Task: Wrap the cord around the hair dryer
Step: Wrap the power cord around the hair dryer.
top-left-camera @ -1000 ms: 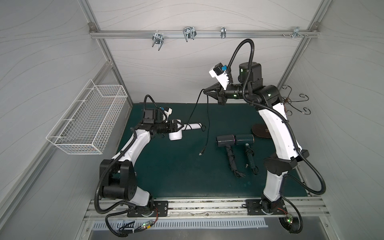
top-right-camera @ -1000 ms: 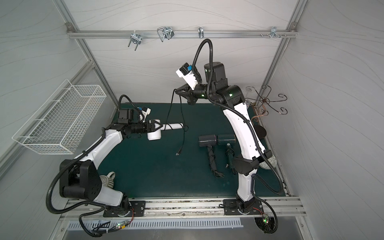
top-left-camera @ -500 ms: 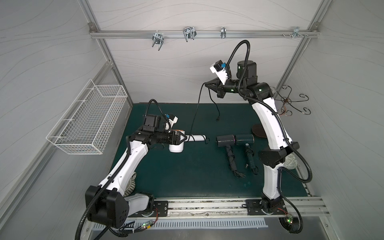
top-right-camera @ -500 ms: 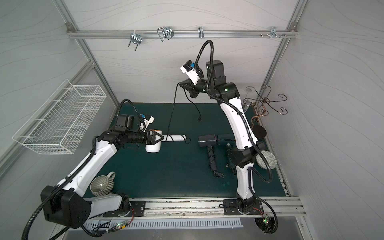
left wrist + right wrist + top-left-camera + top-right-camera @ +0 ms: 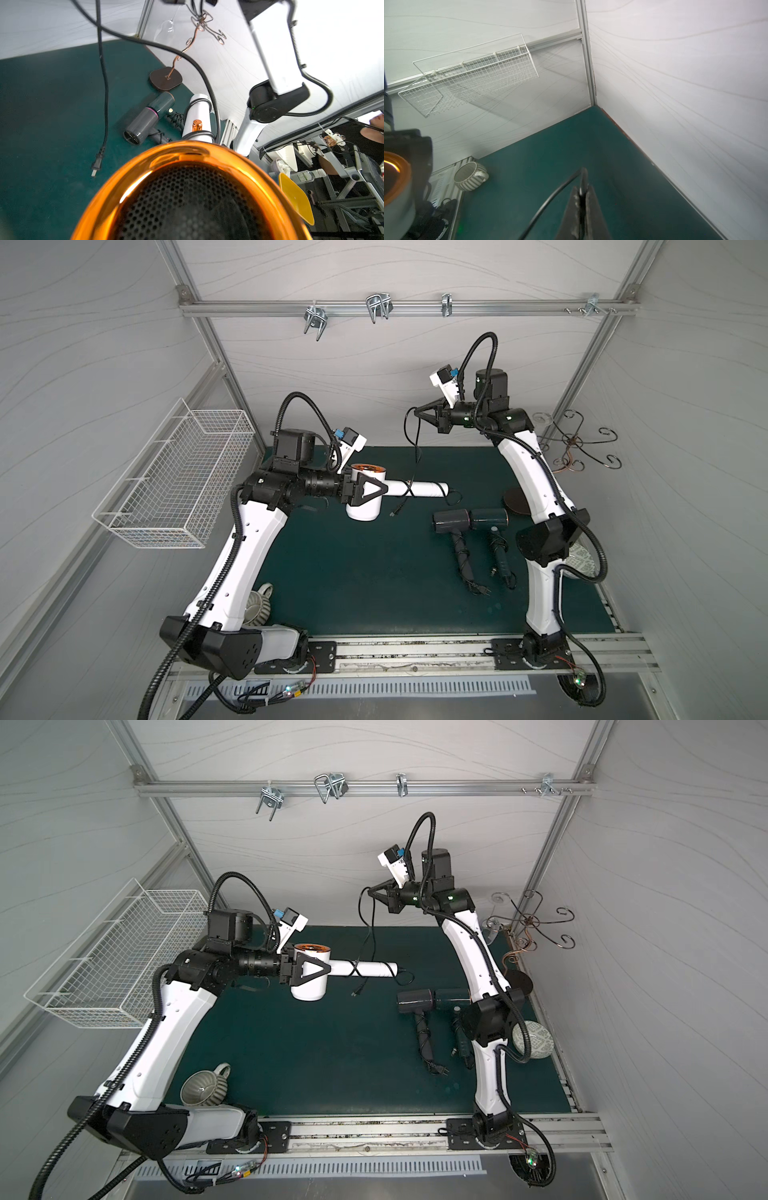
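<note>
In both top views your left gripper (image 5: 365,494) is clamped across the barrel of the white hair dryer (image 5: 415,488), holding it above the green mat (image 5: 353,572). Your right gripper (image 5: 419,411), raised near the back wall, pinches the black cord (image 5: 417,448) that drops onto the dryer's handle. The left wrist view has the dryer's orange grille (image 5: 193,158) right under the camera and the plug (image 5: 96,165) low beside it, and the right wrist view shows both fingers (image 5: 571,212) squeezed together on the cord.

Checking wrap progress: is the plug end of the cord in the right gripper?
No, the plug dangles free beside the dryer, while the right gripper pinches the cord higher up.
</note>
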Controlling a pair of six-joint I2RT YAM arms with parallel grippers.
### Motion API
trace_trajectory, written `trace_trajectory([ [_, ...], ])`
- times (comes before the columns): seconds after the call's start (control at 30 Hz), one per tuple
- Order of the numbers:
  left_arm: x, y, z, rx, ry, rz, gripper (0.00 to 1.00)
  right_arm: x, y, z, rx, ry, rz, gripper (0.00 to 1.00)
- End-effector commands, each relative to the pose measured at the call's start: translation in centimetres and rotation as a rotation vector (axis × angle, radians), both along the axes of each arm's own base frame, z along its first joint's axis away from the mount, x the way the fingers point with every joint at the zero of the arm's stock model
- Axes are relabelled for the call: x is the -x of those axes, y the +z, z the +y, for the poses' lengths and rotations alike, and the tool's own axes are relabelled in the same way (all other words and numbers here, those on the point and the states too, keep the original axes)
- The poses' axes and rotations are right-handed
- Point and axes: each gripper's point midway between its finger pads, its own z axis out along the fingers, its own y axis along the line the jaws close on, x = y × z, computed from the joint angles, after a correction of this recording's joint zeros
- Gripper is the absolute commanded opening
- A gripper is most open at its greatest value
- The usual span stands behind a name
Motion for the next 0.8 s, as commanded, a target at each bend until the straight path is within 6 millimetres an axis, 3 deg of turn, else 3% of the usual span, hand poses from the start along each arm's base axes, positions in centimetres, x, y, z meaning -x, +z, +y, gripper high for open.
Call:
trace_trajectory([
  [0.0, 0.6, 3.5, -0.7, 0.074, -0.088, -0.106, 0.0, 0.2, -1.8, 0.6, -0.057, 0.088, 0.134, 0.0],
  [0.27, -2.0, 7.1, 1.0, 0.172, -0.037, -0.167, 0.0, 1.0, -6.4, 0.8, -0.07, 0.139, 0.342, 0.0],
  [0.47, -4.2, 9.4, 2.3, 0.242, 0.007, -0.196, 0.0, 2.8, -8.9, 1.5, -0.082, 0.175, 0.456, 0.0],
  [0.77, -7.8, 12.3, 5.7, 0.403, 0.108, -0.225, 0.0, 4.7, -11.2, 1.2, -0.117, 0.166, 0.565, 0.0],
])
